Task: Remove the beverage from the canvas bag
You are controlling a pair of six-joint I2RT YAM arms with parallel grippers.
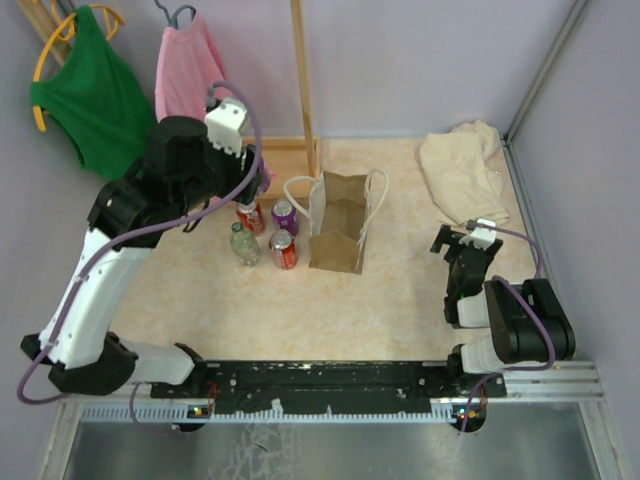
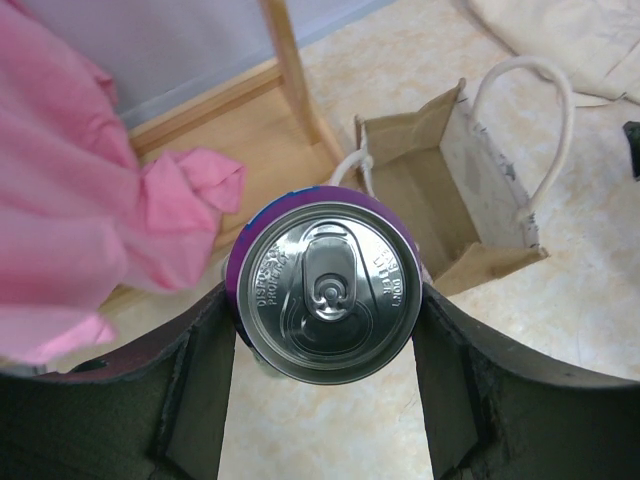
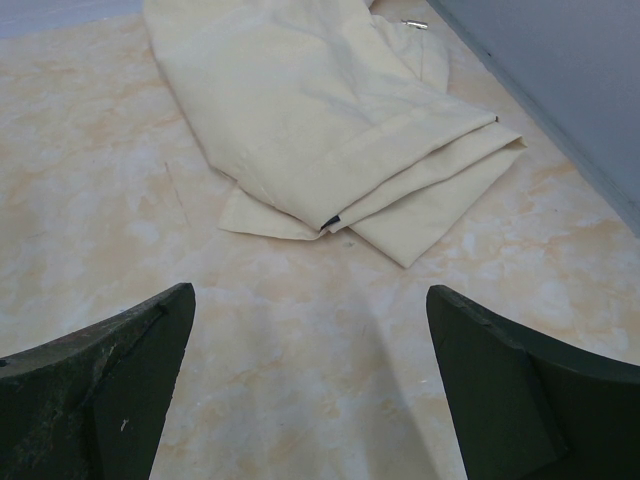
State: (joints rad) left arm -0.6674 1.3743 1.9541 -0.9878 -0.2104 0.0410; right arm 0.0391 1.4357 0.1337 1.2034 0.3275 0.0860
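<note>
**Left claw** (image 2: 322,312): closed to can width on the purple can (image 2: 322,285), with one finger (image 2: 190,390) against each flank and the lid facing the wrist camera. Gripping across the body at a slant keeps the can tilted, so it must be turned upright to be set down on its base.

**Canvas bag** (image 2: 455,190): ahead of this claw and to its right, apart from the can. It stands upright with its mouth open and its white loop handles (image 2: 545,130) standing up, which leaves the opening unobstructed. No drink is visible inside. The beverage is therefore judged to be out of the bag; only the lowering to the table and the release are left.

In the top view, two red cans (image 1: 283,250) and a clear bottle (image 1: 243,243) stand close beside the left claw. This group is the likely set-down zone. The purple can is held well clear of the table (image 1: 400,300).

**Right claw** (image 3: 308,300): fingers spread wide, holding nothing, low over bare tabletop with the folded beige cloth (image 3: 330,130) ahead of it. It sits well apart from the bag — judged a parking position that leaves the left arm room to work.
</note>
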